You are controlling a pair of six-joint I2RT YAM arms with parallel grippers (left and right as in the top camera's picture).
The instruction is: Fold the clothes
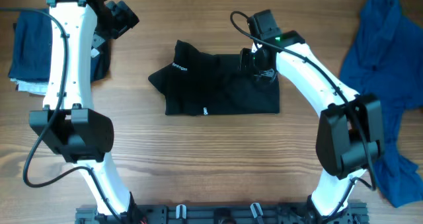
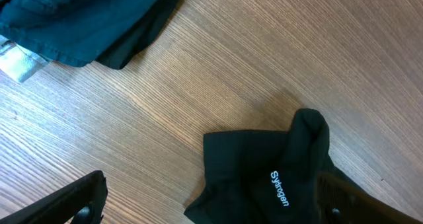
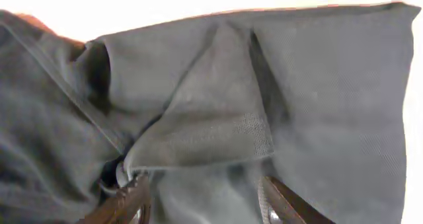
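Note:
A black shirt (image 1: 218, 85) with small white logos lies folded into a rough rectangle at the table's middle. My right gripper (image 1: 254, 60) is a little above its upper right part; in the right wrist view its fingers (image 3: 205, 201) are open, above a raised fold of the black fabric (image 3: 211, 125). My left gripper (image 1: 119, 16) is high at the far left, away from the shirt. In the left wrist view its fingers (image 2: 211, 204) are open and empty above the shirt's left end with the logo (image 2: 277, 184).
A pile of navy clothes (image 1: 33, 45) sits at the far left, also in the left wrist view (image 2: 73, 19). A royal-blue garment (image 1: 386, 85) is heaped at the right edge.

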